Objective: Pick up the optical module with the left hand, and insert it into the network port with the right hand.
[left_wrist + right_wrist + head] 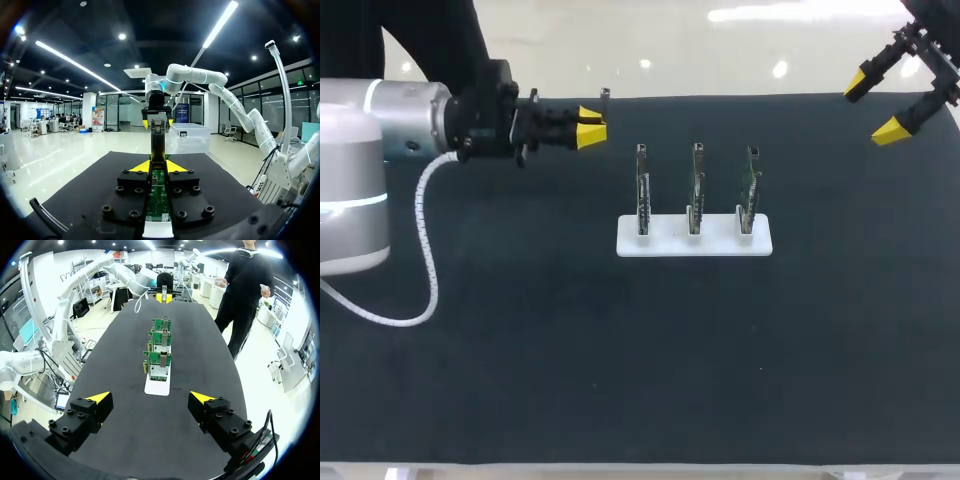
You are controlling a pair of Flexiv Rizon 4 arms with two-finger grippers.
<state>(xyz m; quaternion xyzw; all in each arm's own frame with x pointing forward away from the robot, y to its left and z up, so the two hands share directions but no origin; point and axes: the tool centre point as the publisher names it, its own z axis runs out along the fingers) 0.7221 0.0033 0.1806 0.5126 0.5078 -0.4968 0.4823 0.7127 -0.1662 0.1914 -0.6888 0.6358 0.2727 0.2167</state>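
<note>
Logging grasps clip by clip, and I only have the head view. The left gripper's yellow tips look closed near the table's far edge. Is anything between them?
Observer: Yes. The left wrist view shows the optical module, a green board with a dark bar, clamped between the left gripper fingers and jutting out ahead of them.
Operator: The three boards on the white holder are edge-on for me. What is on their faces?
Observer: In the right wrist view, each is a green card carrying a silvery metal cage.
</note>
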